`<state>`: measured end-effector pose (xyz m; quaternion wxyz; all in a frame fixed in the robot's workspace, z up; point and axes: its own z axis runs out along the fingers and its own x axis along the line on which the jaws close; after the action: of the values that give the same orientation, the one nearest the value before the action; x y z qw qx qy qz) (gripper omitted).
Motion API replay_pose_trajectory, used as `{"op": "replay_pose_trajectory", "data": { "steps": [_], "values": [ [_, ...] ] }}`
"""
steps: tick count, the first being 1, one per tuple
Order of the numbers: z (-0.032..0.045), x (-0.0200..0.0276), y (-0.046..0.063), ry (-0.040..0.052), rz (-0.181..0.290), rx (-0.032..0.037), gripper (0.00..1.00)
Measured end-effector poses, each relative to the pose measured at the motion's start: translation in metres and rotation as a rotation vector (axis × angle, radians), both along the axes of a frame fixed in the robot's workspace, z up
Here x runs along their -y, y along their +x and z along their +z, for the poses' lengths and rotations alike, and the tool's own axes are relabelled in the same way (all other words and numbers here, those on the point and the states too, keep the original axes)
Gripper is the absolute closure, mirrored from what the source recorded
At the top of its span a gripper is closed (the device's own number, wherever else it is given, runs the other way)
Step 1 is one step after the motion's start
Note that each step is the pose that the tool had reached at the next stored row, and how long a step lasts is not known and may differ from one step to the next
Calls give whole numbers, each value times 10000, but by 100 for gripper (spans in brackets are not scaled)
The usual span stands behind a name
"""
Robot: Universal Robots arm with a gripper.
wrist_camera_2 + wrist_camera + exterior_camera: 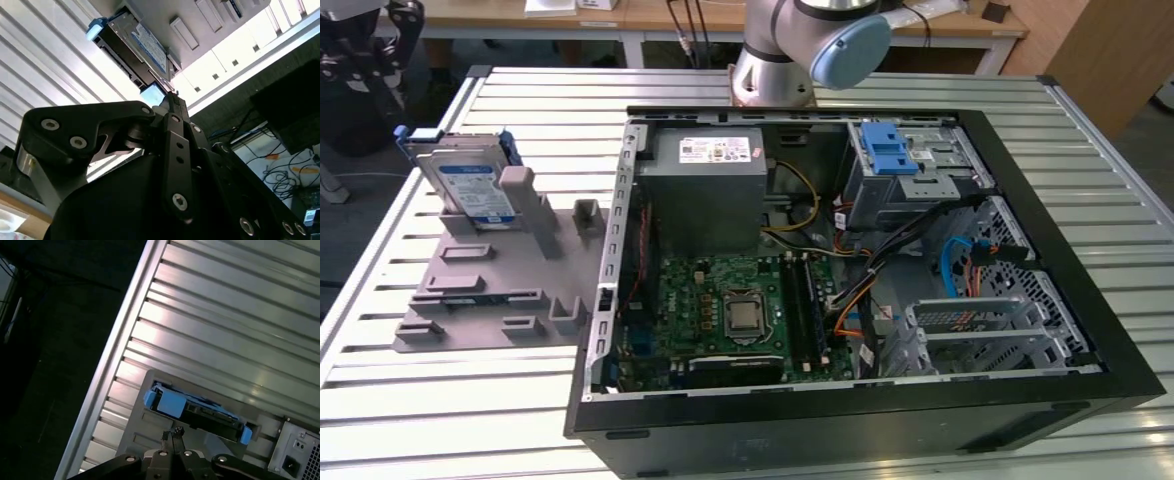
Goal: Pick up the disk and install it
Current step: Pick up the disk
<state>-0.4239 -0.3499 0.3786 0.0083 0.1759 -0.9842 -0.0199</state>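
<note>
Pick-up step, grasp not yet made. Disk upright in grey holder, exterior view's left of computer case. Gripper near disk, apart, fingertips pressed together, empty. Grasp likely calls for parting fingers first.

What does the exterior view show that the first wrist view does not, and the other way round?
Exterior view: the motherboard, cables and the arm's base. First wrist view: the gripper, shut, near the disk without holding it, and a rear power socket. Both: the disk standing in the grey holder on the slatted table.
</note>
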Motion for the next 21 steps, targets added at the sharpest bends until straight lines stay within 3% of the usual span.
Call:
{"op": "replay_pose_trajectory", "data": {
  "steps": [14,21],
  "values": [
    [-8,0,0,-4,2309,-1,89],
    [-11,0,0,-4,3138,-1,89]
  ]
}}
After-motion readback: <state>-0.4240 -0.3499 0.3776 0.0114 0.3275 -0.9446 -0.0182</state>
